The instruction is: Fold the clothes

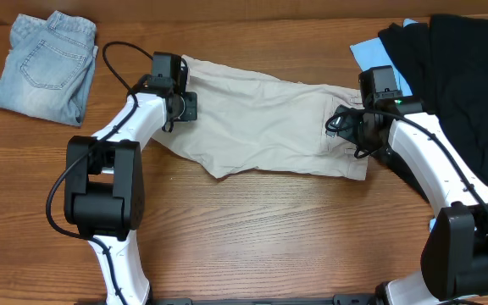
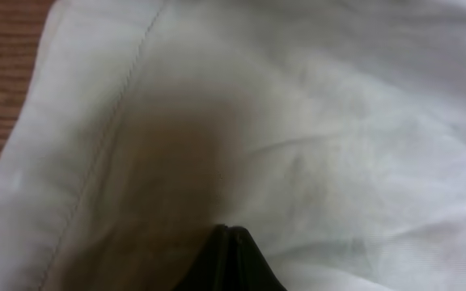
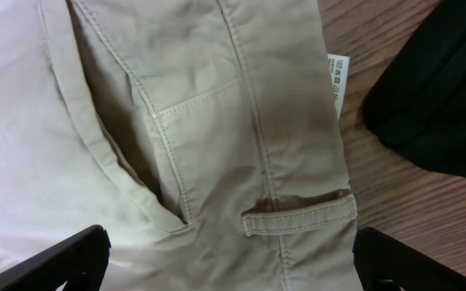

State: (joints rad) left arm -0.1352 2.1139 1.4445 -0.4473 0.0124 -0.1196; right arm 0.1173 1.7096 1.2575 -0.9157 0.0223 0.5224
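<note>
The large beige cotton shorts [image 1: 269, 119] lie spread across the middle of the brown wooden desk [image 1: 269, 237], somewhat rumpled, with the waistband end toward the right arm. The left pincer [image 1: 186, 106] sits on the shorts' left end. In its wrist view, its dark fingertips [image 2: 231, 259] meet in a point against the pale cloth beside a stitched seam, so it looks closed. Whether a fold is caught between them is hard to tell.

The right pincer [image 1: 337, 125] hovers over the waistband end. Its two black fingers [image 3: 63, 259] stand wide apart, open and holding nothing. Below it show a beige belt loop [image 3: 298, 214], a pocket seam and a small white printed label [image 3: 336, 81] peeping from the shorts' edge.

A black garment [image 1: 464, 68] lies at the desk's far right, just beside the shorts, partly over a light-blue piece of cloth [image 1: 371, 55]. A folded pale denim piece [image 1: 45, 63] rests at the far left corner, well apart from the shorts.
</note>
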